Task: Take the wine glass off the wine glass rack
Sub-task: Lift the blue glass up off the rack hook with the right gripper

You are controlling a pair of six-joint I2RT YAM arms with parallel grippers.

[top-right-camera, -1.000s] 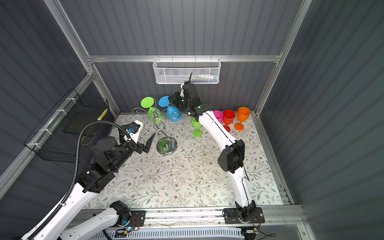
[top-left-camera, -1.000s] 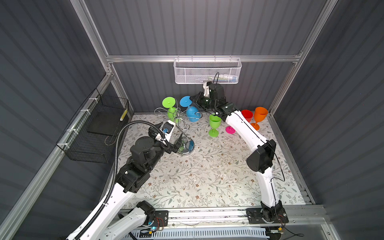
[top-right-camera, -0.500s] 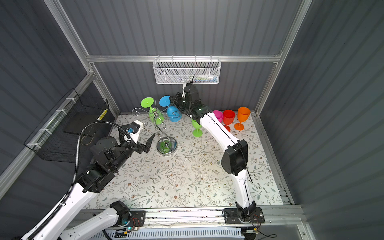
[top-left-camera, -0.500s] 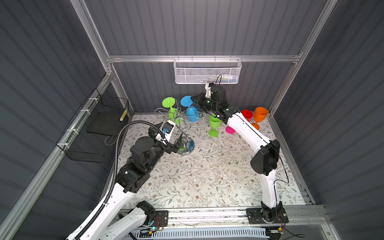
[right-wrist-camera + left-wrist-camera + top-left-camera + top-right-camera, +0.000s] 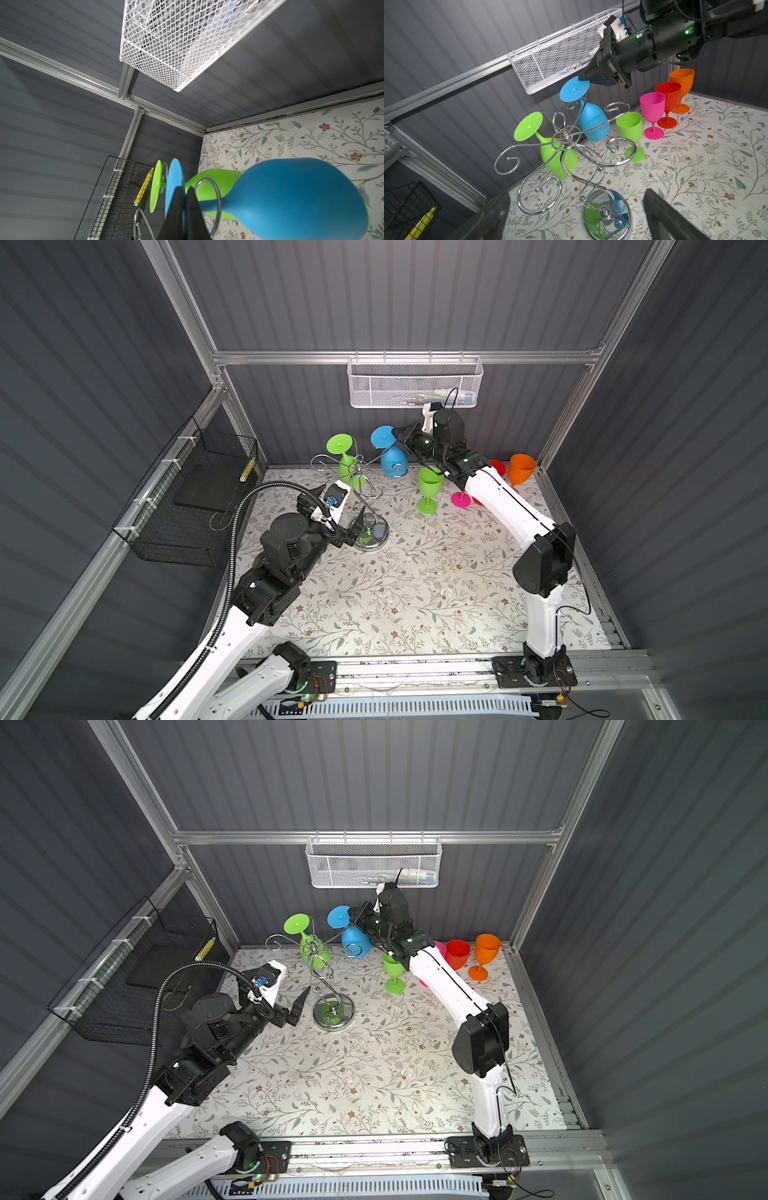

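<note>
Blue wine glass [image 5: 393, 462] hangs bowl-down on a scroll arm of the wine glass rack [image 5: 371, 536], which stands toward the far-left corner of the table [image 5: 415, 593] in both top views. My right gripper [image 5: 402, 436] reaches across to the glass's upturned foot, which I judge is the one flat part clear of the wire. My left gripper [image 5: 289, 986] hovers high above the table in front of the rack with jaws spread wide and empty. I keep it there to steady the stand should the pull tip it. A green glass [image 5: 348, 472] hangs on a neighbouring arm.

From the left wrist, the mirror base lies ahead between my two open fingers [image 5: 664, 216], and I see no contact. The blue stem sits inside a wire curl with the foot above it, so I judge the blue wine glass must slide outward along the arm rather than lift. Four upright glasses [image 5: 652, 108] stand near the table's far edge.

From the right wrist, my fingertips are clenched on the rim of the blue foot. A wire loop [image 5: 217, 197] circles the stem just beside them, so the glass is not yet off the rack.
</note>
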